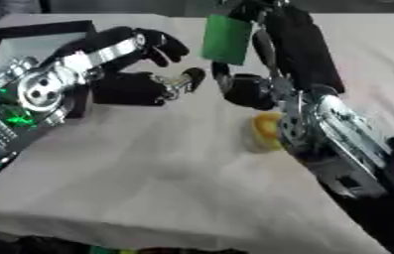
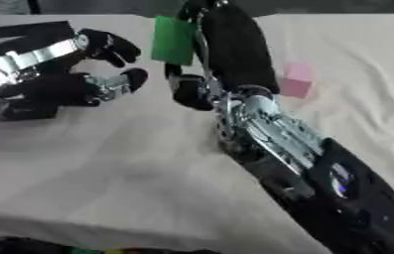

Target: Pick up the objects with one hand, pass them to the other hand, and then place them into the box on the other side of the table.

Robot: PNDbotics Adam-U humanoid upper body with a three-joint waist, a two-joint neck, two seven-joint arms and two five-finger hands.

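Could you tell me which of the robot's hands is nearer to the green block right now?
Right. The right hand holds the green block up, fingers curled round it; the left hand is open beside it, to its left, not touching.

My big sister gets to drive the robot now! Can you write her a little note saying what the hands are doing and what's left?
Right hand: curled round the green block, held above the table.
Left hand: open beside it, holding nothing.
On the cloth: a yellow object beside the right arm, a pink block beyond it.
Box: far left, behind the left arm.
Done: green block picked up.
Left: pass it across, place it in the box, then the others.
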